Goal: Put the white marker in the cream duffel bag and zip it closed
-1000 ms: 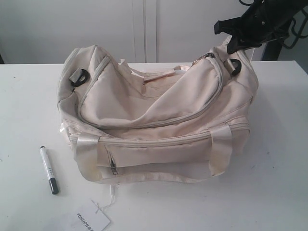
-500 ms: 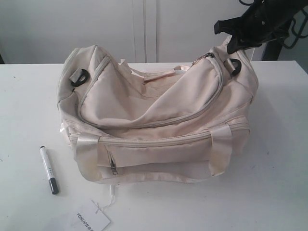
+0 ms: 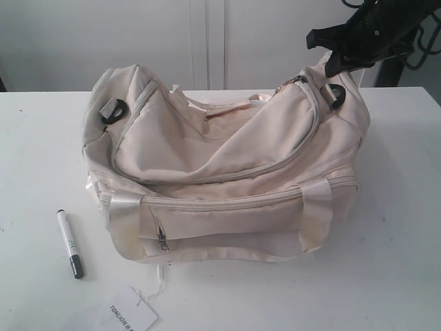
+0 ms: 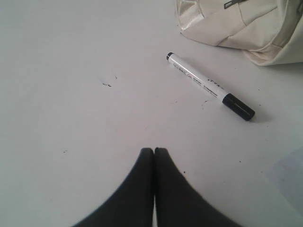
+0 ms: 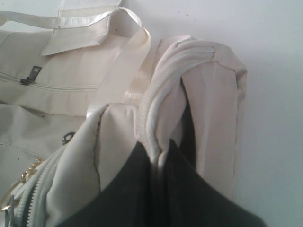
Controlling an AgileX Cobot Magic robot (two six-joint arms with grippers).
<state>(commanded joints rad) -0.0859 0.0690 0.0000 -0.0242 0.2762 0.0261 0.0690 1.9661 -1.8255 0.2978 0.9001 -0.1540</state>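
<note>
The cream duffel bag (image 3: 227,158) lies slumped on the white table (image 3: 400,276), its top flap sagging inward. My right gripper (image 3: 331,63) is at the bag's far right end, shut on a raised fold of the bag's fabric (image 5: 163,94); in the right wrist view the gripper (image 5: 160,153) pinches that fold between both fingers. The white marker (image 3: 70,244) lies flat on the table left of the bag, black cap toward the front edge. My left gripper (image 4: 154,151) hovers shut and empty above bare table, a short way from the marker (image 4: 208,85) and the bag's corner (image 4: 246,28). It is out of the exterior view.
A white paper tag (image 3: 131,317) on a string lies at the table's front edge below the bag. A gold zipper pull (image 3: 282,87) sits near the bag's right end. The front pocket's zip pull (image 3: 162,240) hangs at the lower left. A wall stands behind the table.
</note>
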